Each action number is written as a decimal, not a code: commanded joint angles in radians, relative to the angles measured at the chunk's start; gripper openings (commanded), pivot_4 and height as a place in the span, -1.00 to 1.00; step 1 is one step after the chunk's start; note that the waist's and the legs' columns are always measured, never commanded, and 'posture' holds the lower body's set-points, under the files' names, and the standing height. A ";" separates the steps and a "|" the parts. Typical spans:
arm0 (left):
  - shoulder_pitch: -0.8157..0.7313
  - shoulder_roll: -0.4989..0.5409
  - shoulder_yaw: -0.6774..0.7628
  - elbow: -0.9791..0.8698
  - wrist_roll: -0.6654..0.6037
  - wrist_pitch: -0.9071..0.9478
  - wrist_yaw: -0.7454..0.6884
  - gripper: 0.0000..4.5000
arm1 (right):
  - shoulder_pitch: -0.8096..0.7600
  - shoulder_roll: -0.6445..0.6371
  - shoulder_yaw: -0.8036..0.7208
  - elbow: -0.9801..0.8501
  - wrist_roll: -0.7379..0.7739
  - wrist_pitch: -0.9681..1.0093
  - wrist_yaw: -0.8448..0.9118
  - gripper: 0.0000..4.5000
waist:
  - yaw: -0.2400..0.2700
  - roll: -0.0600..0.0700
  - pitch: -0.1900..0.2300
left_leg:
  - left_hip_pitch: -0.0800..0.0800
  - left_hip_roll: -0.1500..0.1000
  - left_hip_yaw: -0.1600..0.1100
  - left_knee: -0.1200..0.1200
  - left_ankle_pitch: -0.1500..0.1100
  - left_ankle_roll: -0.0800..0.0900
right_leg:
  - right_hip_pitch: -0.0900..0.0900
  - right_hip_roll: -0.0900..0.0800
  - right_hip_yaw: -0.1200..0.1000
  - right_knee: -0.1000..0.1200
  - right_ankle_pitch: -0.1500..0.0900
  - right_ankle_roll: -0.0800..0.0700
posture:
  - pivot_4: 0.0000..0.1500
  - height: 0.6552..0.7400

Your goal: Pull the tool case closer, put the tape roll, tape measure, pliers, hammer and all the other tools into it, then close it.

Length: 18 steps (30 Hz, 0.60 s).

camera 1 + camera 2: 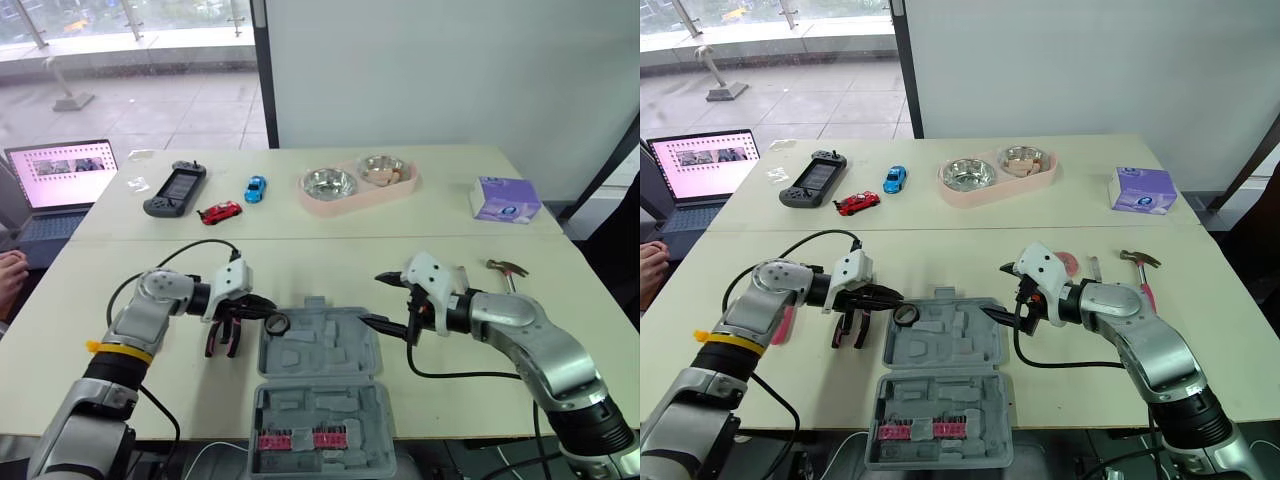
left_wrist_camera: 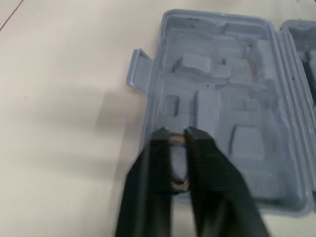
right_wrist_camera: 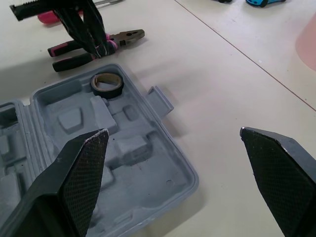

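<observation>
While my left pincer [image 1: 262, 314] hangs narrow and empty, right pincer [image 1: 375, 298] wide, I'd take those stiff, top-heavy pliers [image 3: 74, 61] across both handles near the pivot.

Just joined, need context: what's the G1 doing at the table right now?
It's packing the open tool case. The left gripper is at the tape roll, which sits in the case's far left corner; it isn't gripped. The right gripper hangs open at the case's right edge, holding nothing. The pliers lie on the table just left of the case and the hammer off to the right, both not yet packed.
</observation>
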<state>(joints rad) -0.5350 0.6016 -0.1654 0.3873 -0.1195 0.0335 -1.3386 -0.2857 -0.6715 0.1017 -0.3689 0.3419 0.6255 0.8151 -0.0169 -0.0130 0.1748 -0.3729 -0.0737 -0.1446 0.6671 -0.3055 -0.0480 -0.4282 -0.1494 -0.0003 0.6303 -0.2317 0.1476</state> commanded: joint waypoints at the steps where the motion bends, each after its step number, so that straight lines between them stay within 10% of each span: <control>1: 0.027 0.003 0.008 -0.030 -0.016 -0.003 0.010 -0.68 | -0.008 -0.003 -0.021 -0.037 0.009 -0.006 -0.006 1.00 | -0.001 0.000 0.000 | 0.000 0.000 0.000 0.000 0.000 0.000 | 0.000 0.000 0.000 0.000 0.000 0.000 | 1.00 0.62; 18: 0.062 -0.039 -0.025 0.085 0.041 -0.148 0.090 -0.68 | -0.004 -0.003 -0.018 -0.054 0.013 0.011 -0.022 1.00 | 0.002 0.000 0.000 | 0.000 0.000 0.000 0.000 0.000 0.000 | 0.000 0.000 0.000 0.000 0.000 0.000 | 1.00 0.62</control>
<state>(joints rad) -0.4800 0.5595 -0.1830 0.4698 -0.0909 -0.0774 -1.2558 -0.2855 -0.6709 0.1022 -0.3799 0.3424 0.6414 0.7936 -0.0148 -0.0129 0.1748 -0.3729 -0.0737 -0.1446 0.6671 -0.3054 -0.0481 -0.4282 -0.1495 -0.0003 0.6303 -0.2317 0.1475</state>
